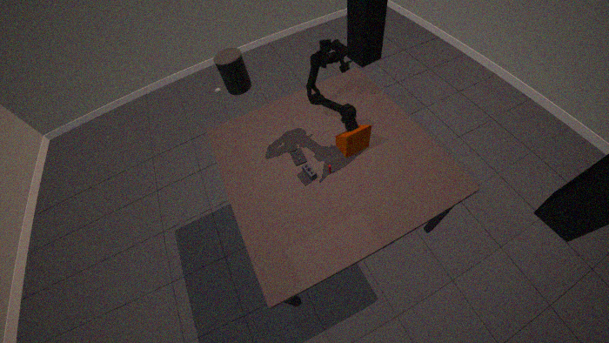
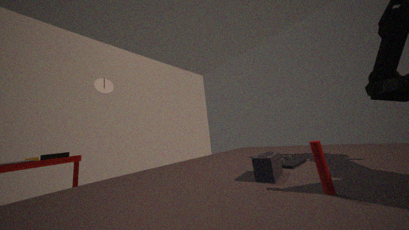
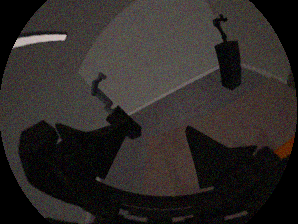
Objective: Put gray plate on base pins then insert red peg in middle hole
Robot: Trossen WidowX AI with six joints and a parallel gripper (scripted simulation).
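My gripper [image 1: 333, 47] [image 3: 158, 125] is open and empty. It is raised high at the back of the table, far from the parts. In the wrist view its two fingers stand wide apart against the wall and floor. The gray base [image 1: 308, 172] [image 2: 266, 169], with two small light pins on top, stands near the table's middle in the arm's shadow. A flat dark gray plate [image 1: 298, 156] [image 2: 295, 161] seems to lie on the table just behind the base. The red peg [image 1: 330, 171] [image 2: 322, 167] stands nearly upright to the right of the base.
An orange box [image 1: 353, 140] [image 3: 290, 148] sits at the arm's foot on the brown table [image 1: 357, 226] [image 2: 175, 198]. On the floor are a dark cylinder [image 1: 233, 70], a black column [image 1: 366, 30] and a black block [image 1: 578, 209]. A red bench [image 2: 41, 163] stands by the wall.
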